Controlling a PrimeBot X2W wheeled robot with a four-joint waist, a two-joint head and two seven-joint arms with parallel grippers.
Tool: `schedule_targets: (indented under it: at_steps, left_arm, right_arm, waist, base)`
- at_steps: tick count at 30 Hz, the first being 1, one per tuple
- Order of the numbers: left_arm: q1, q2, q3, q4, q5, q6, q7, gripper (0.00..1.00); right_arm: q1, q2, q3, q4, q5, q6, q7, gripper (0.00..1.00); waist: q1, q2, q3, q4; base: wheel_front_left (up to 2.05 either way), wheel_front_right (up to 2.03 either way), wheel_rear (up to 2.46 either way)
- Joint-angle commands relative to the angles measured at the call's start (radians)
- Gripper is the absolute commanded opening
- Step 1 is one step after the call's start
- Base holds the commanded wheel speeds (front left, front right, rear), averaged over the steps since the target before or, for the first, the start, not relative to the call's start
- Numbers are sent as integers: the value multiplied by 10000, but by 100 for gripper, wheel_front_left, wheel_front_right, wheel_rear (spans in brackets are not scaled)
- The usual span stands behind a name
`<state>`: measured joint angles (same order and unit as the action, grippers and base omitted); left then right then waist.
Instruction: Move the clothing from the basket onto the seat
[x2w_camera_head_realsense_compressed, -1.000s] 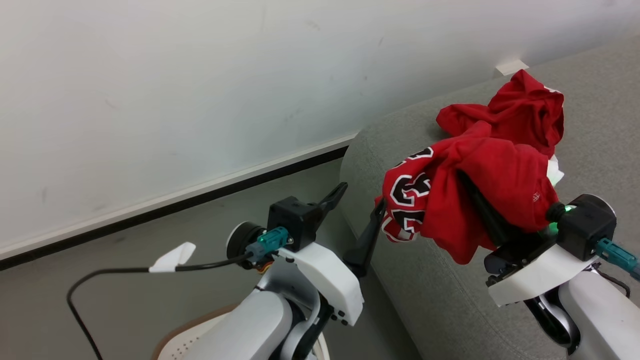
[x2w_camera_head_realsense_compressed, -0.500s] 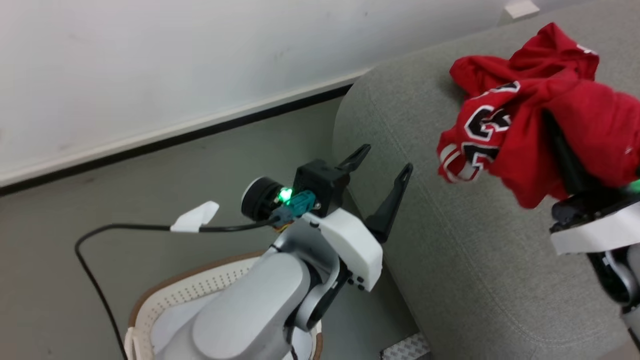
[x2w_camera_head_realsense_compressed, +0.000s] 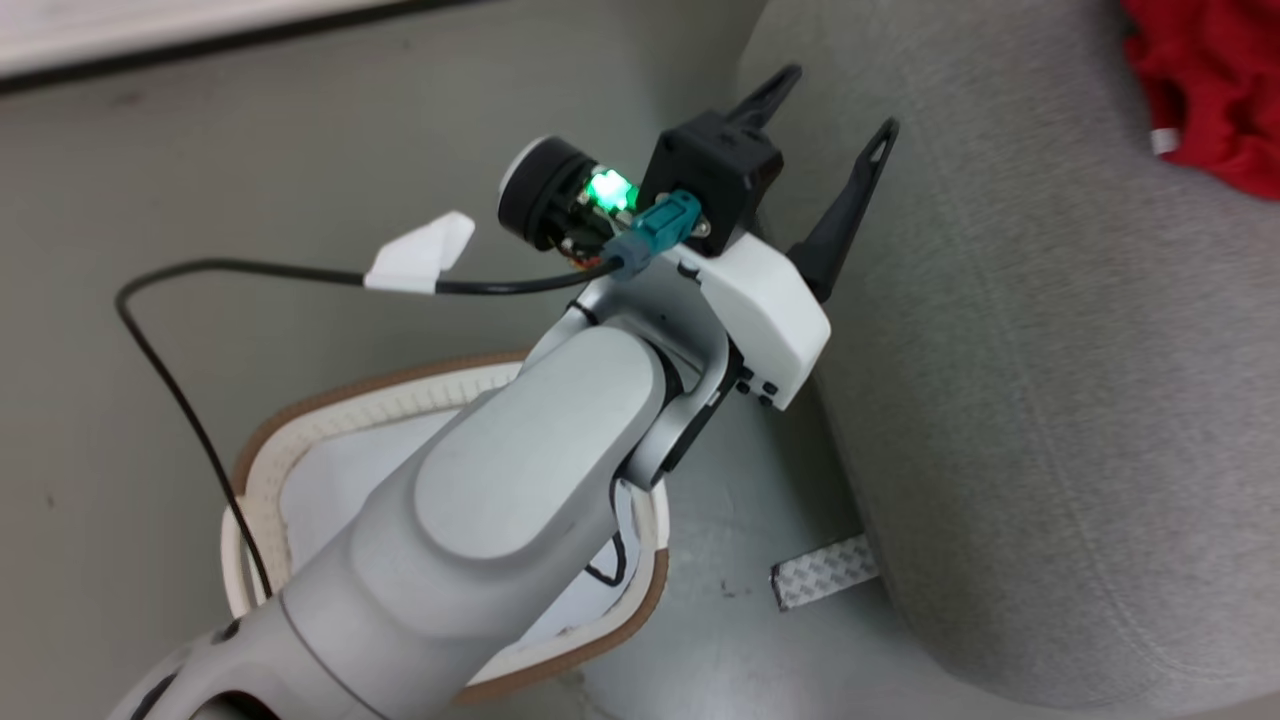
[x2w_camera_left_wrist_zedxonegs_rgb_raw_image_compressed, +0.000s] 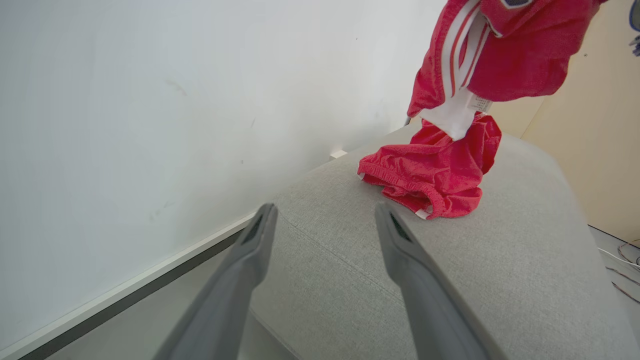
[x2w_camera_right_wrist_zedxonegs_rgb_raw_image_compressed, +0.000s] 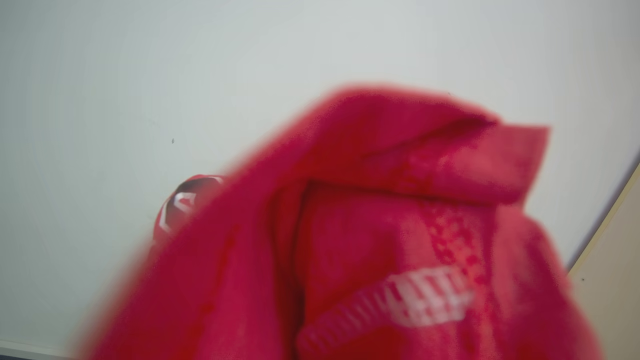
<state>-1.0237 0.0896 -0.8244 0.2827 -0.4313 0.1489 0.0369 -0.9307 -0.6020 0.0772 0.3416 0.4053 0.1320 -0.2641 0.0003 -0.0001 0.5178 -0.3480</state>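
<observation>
Nearest the robot in the head view, the cream basket (x2w_camera_head_realsense_compressed: 290, 440) with its brown rim stood on the floor (x2w_camera_head_realsense_compressed: 150, 150). The pale left forearm (x2w_camera_head_realsense_compressed: 480, 520) reached over it and covered much of it; what showed of its inside was plain white. A black cable (x2w_camera_head_realsense_compressed: 520, 289) carrying a white tag ran from the wrist and looped down past the basket's rim. Beyond the forearm, the left fingers (x2w_camera_head_realsense_compressed: 848, 205) were spread wide, released and grasping nothing, by the rounded edge of the grey seat (x2w_camera_head_realsense_compressed: 1050, 380). A short patterned strip (x2w_camera_head_realsense_compressed: 825, 572) lay on the floor just beside the seat's base.

In the left wrist view, farther along the seat's top, a crumpled red garment (x2w_camera_left_wrist_zedxonegs_rgb_raw_image_compressed: 435, 182) lay on the cushion. Above it a hanging red garment (x2w_camera_left_wrist_zedxonegs_rgb_raw_image_compressed: 505, 60) with white stripes and a white panel dangled. I could not tell whether its lowest edge touched the piece below.

In the right wrist view, blurred red cloth sat close over the lens and hid the right fingers, which were clenched on it. Behind everything rose a white wall (x2w_camera_left_wrist_zedxonegs_rgb_raw_image_compressed: 150, 125) with a dark baseboard.
</observation>
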Motion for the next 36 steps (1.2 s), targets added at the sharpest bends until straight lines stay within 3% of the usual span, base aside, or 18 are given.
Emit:
schedule_targets:
  at_steps: [1,6,11,16,19,20,21,28,33,36]
  left_arm:
    - [-153,-20,2,166,115,-56,-143,100]
    - [-527,-170,-116,458,132,-130,-350,100]
    - [-500,-265,-328,613,-6,-125,-468,100]
    - [-708,-309,-524,543,-82,-79,-413,100]
    - [-769,-318,-620,527,-82,-70,-402,100]
    - [-773,-322,-636,546,-91,-56,-401,100]
    - [-767,-324,-642,562,-99,-43,-406,100]
    - [-525,-161,-548,665,-230,64,-520,100]
    - [-324,70,-421,644,-400,91,-609,100]
    - [-152,252,-310,609,-524,142,-710,100]
  right_arm:
    - [-384,-176,-157,304,-84,-26,-2,0]
    - [-1422,-859,-523,1912,-144,-26,-2,0]
    - [-1638,-583,-894,4183,-478,-26,-2,0]
    - [-1338,-177,-1280,5489,-924,-26,-2,0]
    - [-1101,113,-1793,6048,-1097,-26,-1,49]
    - [-1043,236,-1949,6245,-1101,-26,-1,85]
    - [-1001,333,-2091,6442,-1087,-26,-3,100]
    - [-635,1100,-2509,6775,-894,-26,-1,100]
    - [176,1717,-2116,6074,-619,-26,-1,100]
    - [821,1699,-1678,5388,-581,-26,-3,100]
  waist:
    - [-3,1,710,424]
    - [-3,1,1138,718]
    - [-3,1,1235,897]
    - [-3,1,1436,1091]
    - [-3,1,1489,1157]
    - [-3,1,1478,1171]
    - [-3,1,1461,1181]
    - [-3,1,1142,1108]
    - [-3,1,746,1010]
    - [-3,1,388,994]
  base:
    - [0,0,0]
    - [0,0,0]
    - [0,0,0]
    - [0,0,0]
    - [0,0,0]
    - [0,0,0]
    - [0,0,0]
    - [0,0,0]
    - [0,0,0]
    - [0,0,0]
